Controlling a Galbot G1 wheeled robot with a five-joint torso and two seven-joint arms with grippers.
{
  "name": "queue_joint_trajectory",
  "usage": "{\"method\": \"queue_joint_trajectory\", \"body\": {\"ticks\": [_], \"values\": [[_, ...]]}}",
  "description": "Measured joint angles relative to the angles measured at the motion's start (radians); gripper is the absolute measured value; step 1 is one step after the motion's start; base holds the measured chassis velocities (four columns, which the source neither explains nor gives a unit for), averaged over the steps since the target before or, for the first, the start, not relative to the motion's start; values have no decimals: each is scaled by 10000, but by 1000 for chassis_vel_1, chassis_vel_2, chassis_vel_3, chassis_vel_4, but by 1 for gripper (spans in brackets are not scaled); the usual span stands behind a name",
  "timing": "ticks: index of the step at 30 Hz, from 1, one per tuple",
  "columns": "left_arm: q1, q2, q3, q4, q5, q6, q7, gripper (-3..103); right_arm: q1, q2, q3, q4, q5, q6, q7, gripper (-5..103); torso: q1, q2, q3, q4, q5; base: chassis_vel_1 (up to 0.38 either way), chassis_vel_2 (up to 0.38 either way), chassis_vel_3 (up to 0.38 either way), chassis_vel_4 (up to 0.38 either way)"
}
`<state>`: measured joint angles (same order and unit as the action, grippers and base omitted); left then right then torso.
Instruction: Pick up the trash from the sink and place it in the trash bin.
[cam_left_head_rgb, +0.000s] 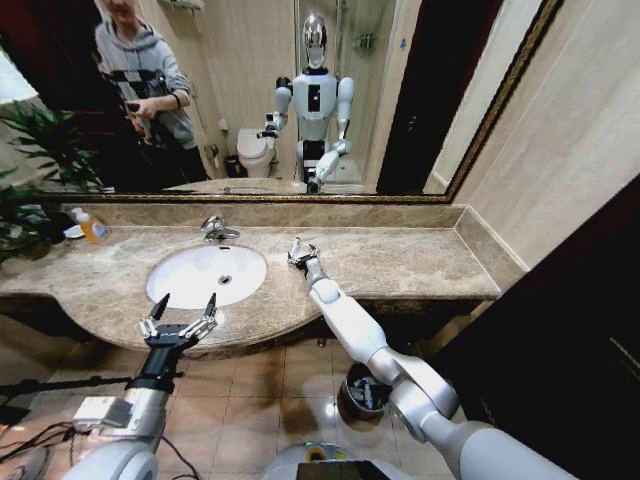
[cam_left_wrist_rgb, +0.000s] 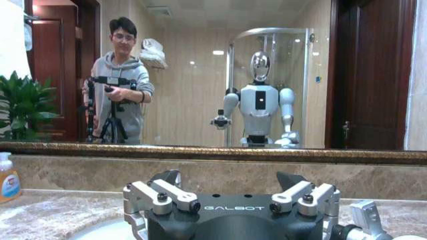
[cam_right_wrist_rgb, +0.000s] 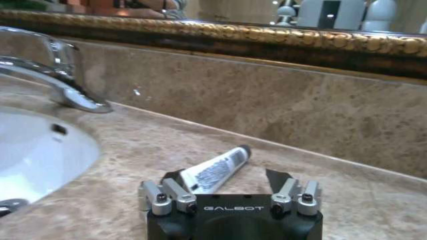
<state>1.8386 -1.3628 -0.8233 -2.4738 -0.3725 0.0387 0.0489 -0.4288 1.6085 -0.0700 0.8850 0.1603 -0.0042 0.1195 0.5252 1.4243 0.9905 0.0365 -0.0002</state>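
Note:
A white tube of trash (cam_right_wrist_rgb: 219, 166) with dark print lies flat on the marble counter beside the sink (cam_left_head_rgb: 190, 268), not in the basin. My right gripper (cam_right_wrist_rgb: 225, 176) is low over the counter with its fingers open and the tube's near end lies between them, close to one finger. In the head view the right gripper (cam_left_head_rgb: 301, 251) sits just right of the basin. My left gripper (cam_left_head_rgb: 184, 306) hovers open and empty over the sink's front rim, seen from its wrist as the left gripper (cam_left_wrist_rgb: 230, 179). The dark trash bin (cam_left_head_rgb: 362, 392) stands on the floor under my right arm.
The chrome faucet (cam_left_head_rgb: 215, 230) stands behind the basin, close to the right gripper's side. An orange soap bottle (cam_left_head_rgb: 92, 227) is at the counter's far left by a plant. The mirror and backsplash wall close off the counter's rear. Cables lie on the floor at left.

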Motion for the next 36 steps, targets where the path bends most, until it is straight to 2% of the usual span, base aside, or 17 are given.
{"method": "queue_joint_trajectory", "body": {"ticks": [2, 3, 4, 6, 7, 9, 11, 18, 24, 26, 27, 29, 30, 31, 33, 34, 36], "values": [[0, 0, 0, 0, 0, 0, 0, 100, -110, -2, -131, 296, 77, -183, -63, 68, 1, -2, 3, 3, 4, 0, 0, 0, 0], [0, 0, 0, 0, 0, 0, 0, 100, -110, -2, -131, 296, 77, -183, -63, 68, 1, -2, 3, 3, 4, 0, 0, 0, 0], [-1, 0, 0, 0, 0, 0, 0, 100, -140, -2, -194, 460, 107, -280, -64, 62, 1, -2, 2, 3, 2, 0, 0, 0, 0], [-1, 0, 0, 0, 0, 0, 0, 100, -164, -1, -258, 576, 127, -361, -64, 62, 0, -2, 1, 3, 3, 0, 0, 0, 0], [0, 0, 0, 0, 0, 0, 0, 100, -181, -2, -340, 667, 140, -455, -63, 51, 0, -2, 1, 4, 2, 0, 0, 0, 0], [0, 0, 0, 0, 0, 0, 0, 100, -175, -2, -375, 664, 142, -496, -58, 41, 0, -2, 0, 3, 3, 0, 0, 0, 0], [0, 0, 0, 0, 0, 0, 0, 100, -162, -2, -374, 644, 142, -507, -52, 41, 0, -2, 0, 3, 2, 0, 0, 0, 0], [-1, 0, 0, 0, 0, 0, 0, 100, -115, -7, -432, 720, 156, -623, 29, 8, -1, -2, 0, 2, 2, 0, 0, 0, 0], [0, 0, 0, 0, 0, 0, 0, 100, -25, -126, -855, 1670, 456, -1010, 108, -2, -2, -2, -2, 6, 3, 0, 0, 0, 0], [0, 0, 0, 0, 0, 0, 0, 100, 169, -352, -1066, 2058, 841, -1355, 110, 9, -3, -1, -2, 3, 0, 0, 0, 0, 0], [0, 0, 0, 0, 0, 0, 0, 100, 169, -352, -1066, 2058, 841, -1355, 110, 9, -3, -1, -2, 3, 0, 0, 0, 0, 0], [0, 0, 0, 0, 0, 0, 0, 100, 526, -521, -1303, 2058, 1027, -1503, -13, 20, -3, -1, -2, 2, 3, 0, 0, 0, 0], [0, 0, 0, 0, 0, 0, 0, 100, 526, -521, -1303, 2058, 1027, -1503, -13, 20, -3, -1, -2, 2, 3, 0, 0, 0, 0], [0, 0, 0, 0, 0, 0, 0, 100, 691, -596, -1418, 1990, 1047, -1539, -144, 25, -2, -1, -2, 3, 3, 0, 0, 0, 0], [0, 0, 0, 0, 0, 0, -1, 100, 1134, -819, -1649, 1783, 1103, -1668, -649, 36, -2, -1, -1, 4, 3, 0, 0, 0, 0], [0, 0, 0, 0, 0, 0, -1, 100, 1134, -819, -1649, 1783, 1103, -1668, -649, 36, -2, -1, -1, 4, 3, 0, 0, 0, 0], [0, 0, 0, 0, 0, 0, -1, 100, 1781, -1201, -1930, 1498, 1197, -1953, -1698, 47, -2, -1, -2, 4, 3, 0, 0, 0, 0]]}}
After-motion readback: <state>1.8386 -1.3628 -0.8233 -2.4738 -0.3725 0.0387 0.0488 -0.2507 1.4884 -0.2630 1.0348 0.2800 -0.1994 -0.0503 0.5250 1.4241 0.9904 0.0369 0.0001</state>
